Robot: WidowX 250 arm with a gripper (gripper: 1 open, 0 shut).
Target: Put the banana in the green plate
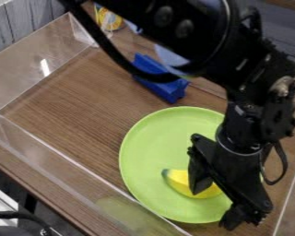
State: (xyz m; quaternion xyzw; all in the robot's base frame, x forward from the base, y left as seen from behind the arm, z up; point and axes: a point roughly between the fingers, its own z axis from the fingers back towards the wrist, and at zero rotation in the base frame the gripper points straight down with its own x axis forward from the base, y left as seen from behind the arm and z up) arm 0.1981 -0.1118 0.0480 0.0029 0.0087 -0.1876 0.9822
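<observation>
Camera view: the small curved bright-yellow plastic banana lies on the large round lime-green plate, partly hidden by the black gripper, whose jaws stand open just over it, holding nothing.

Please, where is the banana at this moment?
In the camera view, the banana lies on the green plate, in its lower right part, just left of the open gripper and partly hidden by it.
</observation>
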